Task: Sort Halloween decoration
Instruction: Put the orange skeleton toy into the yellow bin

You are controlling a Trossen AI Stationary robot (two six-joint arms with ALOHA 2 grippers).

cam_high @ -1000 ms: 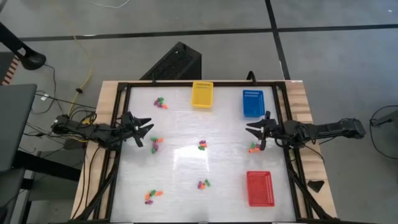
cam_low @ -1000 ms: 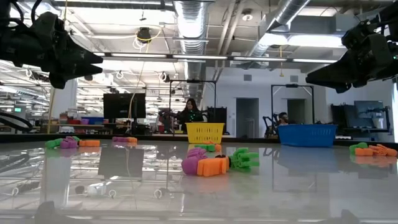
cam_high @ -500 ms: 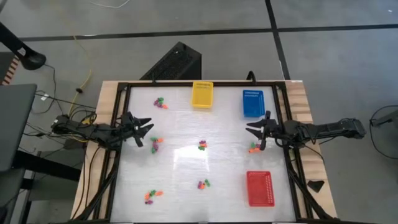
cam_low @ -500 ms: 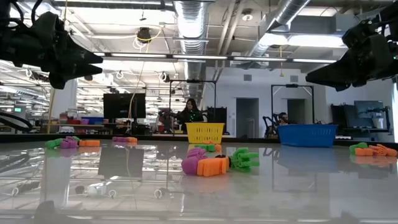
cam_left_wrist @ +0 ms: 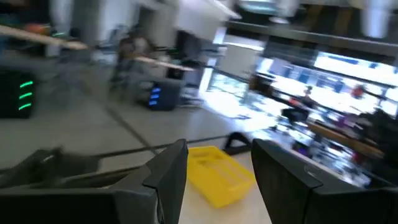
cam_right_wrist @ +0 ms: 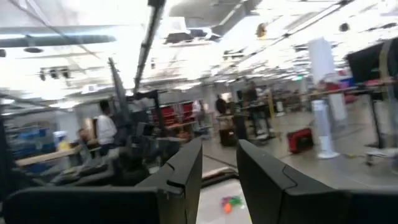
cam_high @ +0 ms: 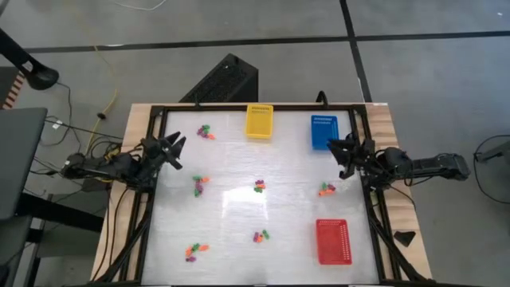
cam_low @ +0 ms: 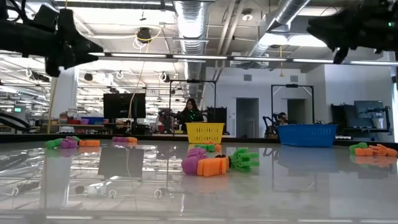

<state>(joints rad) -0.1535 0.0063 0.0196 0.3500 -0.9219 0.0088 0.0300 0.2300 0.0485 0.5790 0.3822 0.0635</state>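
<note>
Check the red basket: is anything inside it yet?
The red basket looks bare in the high view: only its perforated floor shows, no trinkets. The low view doesn't show it, so nothing confirms this from the side.

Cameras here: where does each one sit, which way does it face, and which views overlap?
High: overhead, straight down; both arms, left pincer, right pincer.
Low: table height, level across trinkets into the room.
Left wrist: past its own fingers toward the yellow basket.
Right wrist: past its fingers into the room.
Shared: yellow basket shows in high, low, left wrist.

The left gripper [cam_high: 172, 147] hangs raised at the table's [cam_high: 239, 203] left edge, fingers parted and empty. The right gripper [cam_high: 341, 151] hangs raised at its right edge, fingers parted, empty.
</note>
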